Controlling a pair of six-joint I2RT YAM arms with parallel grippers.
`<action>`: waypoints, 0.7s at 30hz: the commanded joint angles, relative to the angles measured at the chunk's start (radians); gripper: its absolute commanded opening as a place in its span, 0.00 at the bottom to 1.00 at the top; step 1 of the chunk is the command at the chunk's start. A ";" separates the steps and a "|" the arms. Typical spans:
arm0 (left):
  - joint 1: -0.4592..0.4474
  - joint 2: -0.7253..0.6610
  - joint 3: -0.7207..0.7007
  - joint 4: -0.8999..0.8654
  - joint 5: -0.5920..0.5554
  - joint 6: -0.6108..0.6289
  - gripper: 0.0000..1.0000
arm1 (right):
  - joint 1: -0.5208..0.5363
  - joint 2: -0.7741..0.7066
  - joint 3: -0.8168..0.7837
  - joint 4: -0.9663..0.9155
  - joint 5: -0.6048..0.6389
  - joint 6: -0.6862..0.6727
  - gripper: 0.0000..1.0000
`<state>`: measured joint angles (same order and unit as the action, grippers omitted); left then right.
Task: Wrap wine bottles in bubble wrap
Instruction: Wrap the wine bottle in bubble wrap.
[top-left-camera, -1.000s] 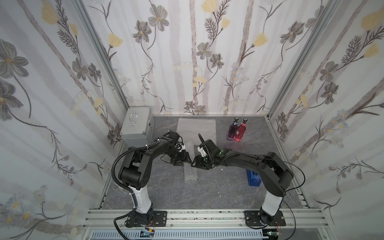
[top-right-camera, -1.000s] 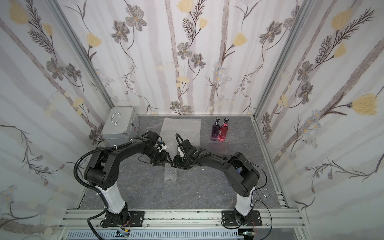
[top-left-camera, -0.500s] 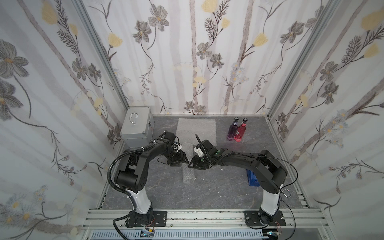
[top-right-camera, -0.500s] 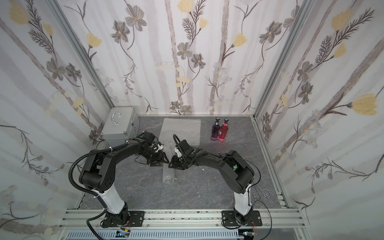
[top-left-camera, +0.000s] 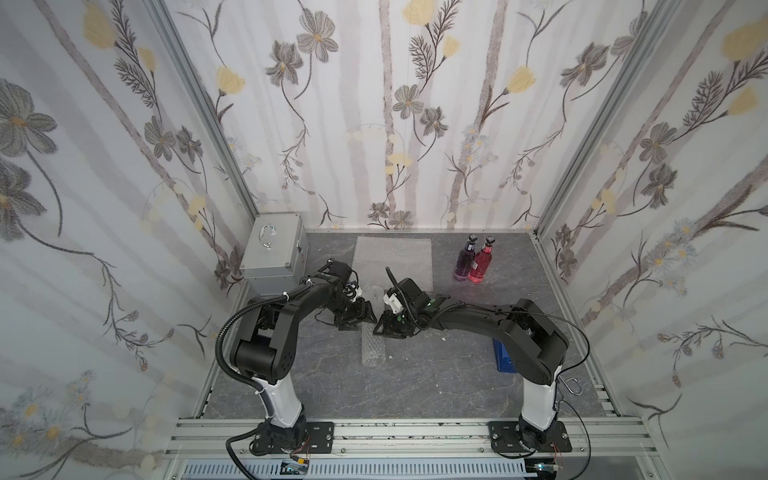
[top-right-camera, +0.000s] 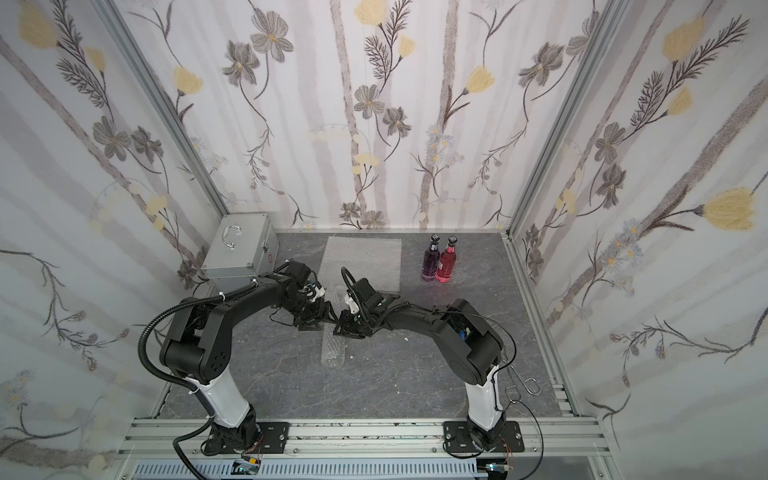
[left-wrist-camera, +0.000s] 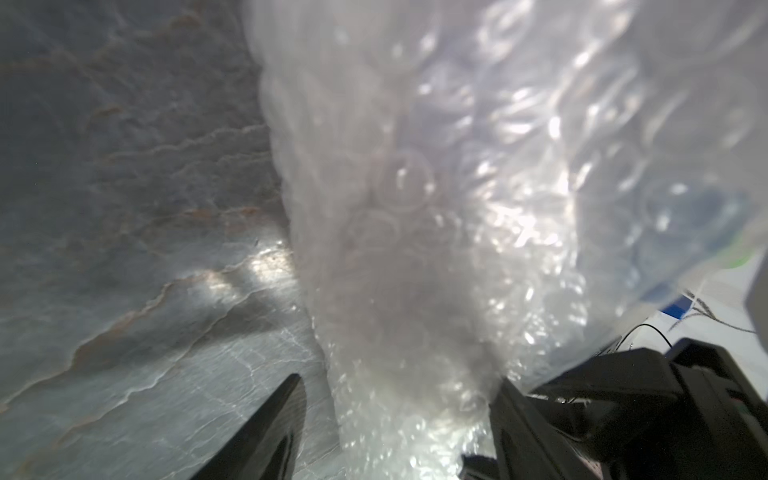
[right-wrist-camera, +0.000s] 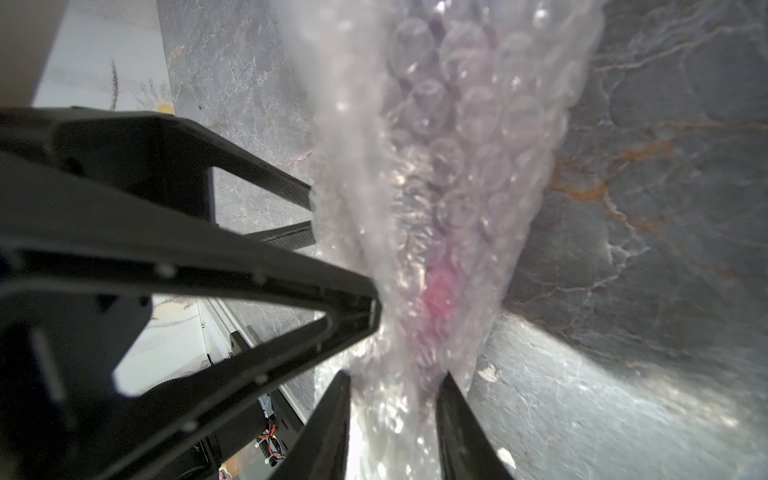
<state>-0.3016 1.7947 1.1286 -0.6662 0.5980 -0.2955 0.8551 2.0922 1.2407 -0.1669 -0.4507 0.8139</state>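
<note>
1. Straddling the roll from the left of the worktop (top-left-camera: 415, 376), the left end effector (left-wrist-camera: 399, 382) has its fingers spread. One finger stands clear of the plastic, so it grips nothing.
2. Between the two arms the wrapped bottle (top-left-camera: 373, 347) lies near the middle of the worktop, rolled up in bubble wrap. A pinkish tint shows through the plastic in the right wrist view. By my reading, one bottle of three is done or nearly so. I cannot tell whether the loose edge is fastened.
3. The right end effector (right-wrist-camera: 395, 382) is pinching that roll near its middle, with a finger pressed against the plastic on each side.
4. Behind the arms, a spare sheet (top-left-camera: 392, 257) of bubble wrap lies flat by the back wall, unused.
5. Further right, the purple bottle (top-left-camera: 464, 266) and the red bottle (top-left-camera: 481, 268) stand upright, side by side and touching. Both are bare, so these two are what remains to wrap.
6. The wrapped bottle lies on its side. Its long axis runs from the back wall toward the robot's bases, roughly square to the line between the two end effectors. The plastic hides which end holds the neck. The two standing bottles point their necks straight up.
</note>
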 joint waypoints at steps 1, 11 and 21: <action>-0.001 0.022 0.005 -0.002 -0.044 -0.012 0.68 | 0.004 0.006 0.011 -0.006 0.009 -0.017 0.36; 0.000 0.003 -0.029 0.005 -0.089 0.007 0.60 | -0.065 -0.261 -0.071 -0.250 0.232 -0.086 0.53; 0.004 -0.007 -0.046 0.023 -0.086 0.005 0.58 | -0.325 -0.615 -0.189 -0.763 0.768 -0.125 0.96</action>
<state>-0.3012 1.7847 1.0916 -0.6022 0.6239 -0.2909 0.5896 1.5269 1.0817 -0.7593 0.1146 0.7029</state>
